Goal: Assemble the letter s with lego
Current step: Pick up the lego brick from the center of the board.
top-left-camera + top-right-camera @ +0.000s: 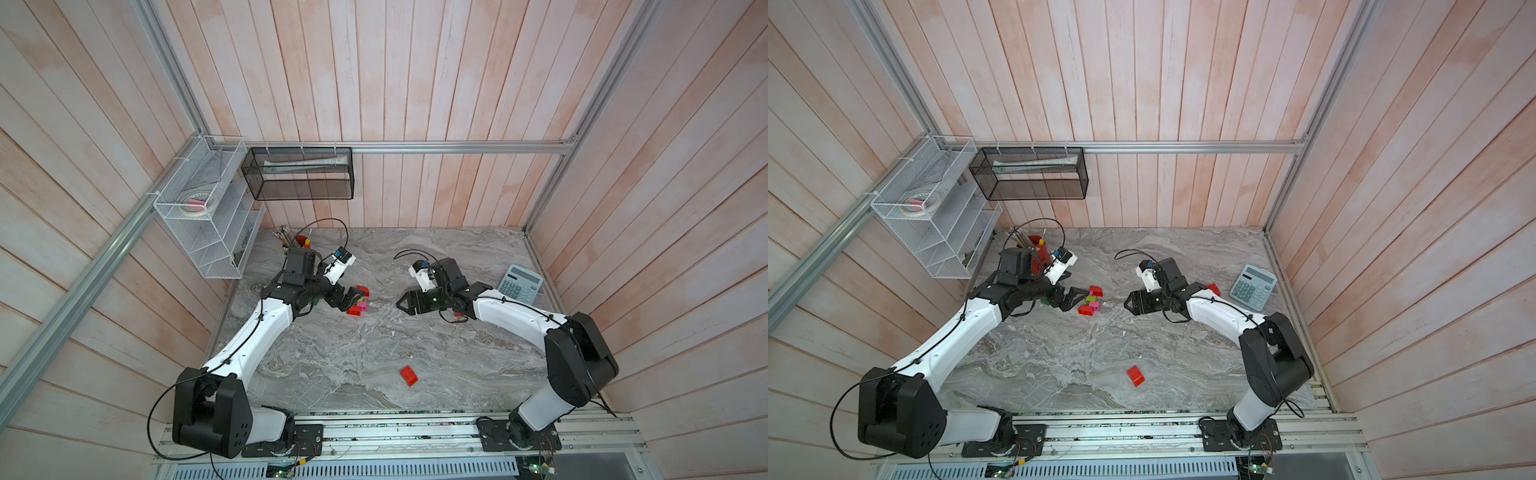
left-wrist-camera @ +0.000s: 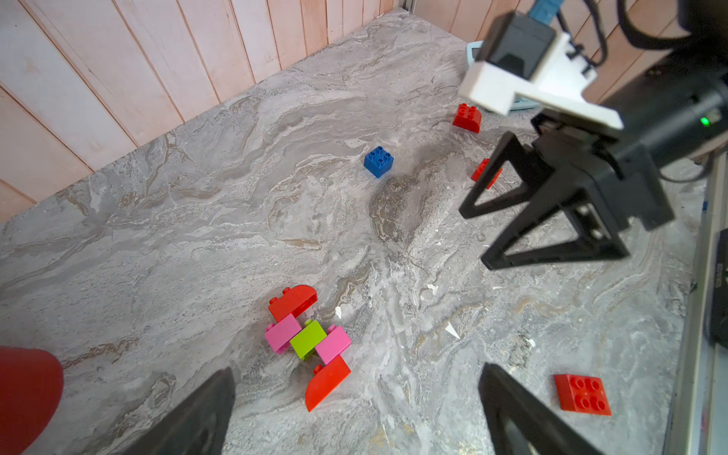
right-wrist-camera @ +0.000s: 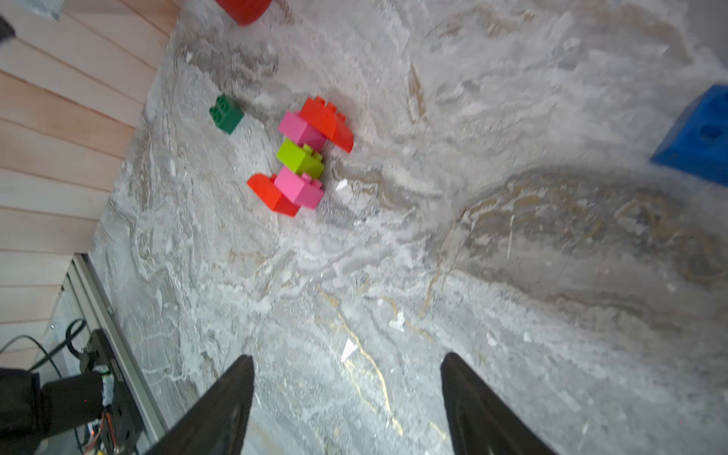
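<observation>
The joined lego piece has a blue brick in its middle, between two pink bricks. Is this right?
No. The middle brick of the joined lego piece is lime green, not blue, as the left wrist view shows. It does sit between two pink bricks.

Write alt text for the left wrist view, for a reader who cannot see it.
An S-like chain of joined bricks, red, pink, lime, pink, red, lies on a grey marble table. A blue brick and loose red bricks sit apart from it, and the right claw hangs open nearby, holding nothing.
</observation>
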Controlling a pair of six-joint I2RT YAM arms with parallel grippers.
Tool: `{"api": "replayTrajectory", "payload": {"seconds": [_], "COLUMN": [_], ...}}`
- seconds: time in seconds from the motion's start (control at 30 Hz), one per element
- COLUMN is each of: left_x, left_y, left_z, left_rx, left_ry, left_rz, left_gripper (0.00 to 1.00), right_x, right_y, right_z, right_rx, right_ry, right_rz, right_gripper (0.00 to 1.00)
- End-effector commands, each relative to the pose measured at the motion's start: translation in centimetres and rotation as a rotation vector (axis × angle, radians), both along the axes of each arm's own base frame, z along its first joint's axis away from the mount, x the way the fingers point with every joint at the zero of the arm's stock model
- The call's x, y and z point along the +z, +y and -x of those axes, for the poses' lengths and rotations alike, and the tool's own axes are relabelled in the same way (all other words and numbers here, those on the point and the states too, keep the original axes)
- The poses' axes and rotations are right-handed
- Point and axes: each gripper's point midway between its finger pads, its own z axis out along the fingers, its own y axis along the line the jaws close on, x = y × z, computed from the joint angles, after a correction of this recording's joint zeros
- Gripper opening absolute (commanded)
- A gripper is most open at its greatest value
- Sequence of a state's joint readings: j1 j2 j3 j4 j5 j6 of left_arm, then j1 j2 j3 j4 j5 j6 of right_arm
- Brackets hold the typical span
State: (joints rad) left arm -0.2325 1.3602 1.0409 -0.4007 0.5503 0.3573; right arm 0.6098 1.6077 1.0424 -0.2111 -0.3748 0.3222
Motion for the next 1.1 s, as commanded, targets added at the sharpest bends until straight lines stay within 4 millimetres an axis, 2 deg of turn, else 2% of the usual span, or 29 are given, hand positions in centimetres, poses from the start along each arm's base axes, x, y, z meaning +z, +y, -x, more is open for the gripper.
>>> {"api": "replayTrajectory", "payload": {"seconds": [0.0, 0.23, 0.43, 0.6, 0.8, 1.07], "left_x": [0.2, -0.2, 0.0, 0.0, -0.6, -1.1], "left_y": [-0.1, 0.1, 0.8, 1.3, 1.9, 1.8], "left_z": [-0.3, 0.2, 0.3, 0.6, 0.8, 0.8], "left_rx": [0.054, 0.091, 0.135, 0.174, 0.207, 0.211], "left_ry": [-0.011, -0.011, -0.009, -0.016, -0.022, -0.010], "left_rz": [0.002, -0.028, -0.039, -0.025, -0.029, -0.019], "left_gripper": [1.00, 1.00, 1.00, 1.00, 1.00, 1.00], "right_x": [-1.2, -3.3, -4.7, -6.6, -8.0, -9.6], "right_y": [-0.7, -0.4, -0.3, -0.4, -0.5, -1.1], "right_z": [3.2, 10.7, 14.1, 15.7, 15.7, 16.1], "right_rx": [0.034, 0.101, 0.101, 0.113, 0.083, 0.069], "right_ry": [0.000, 0.036, 0.067, 0.090, 0.098, 0.107], "right_rz": [0.092, 0.162, 0.202, 0.285, 0.373, 0.459], "right_gripper": [0.77, 0.77, 0.74, 0.71, 0.65, 0.56]}}
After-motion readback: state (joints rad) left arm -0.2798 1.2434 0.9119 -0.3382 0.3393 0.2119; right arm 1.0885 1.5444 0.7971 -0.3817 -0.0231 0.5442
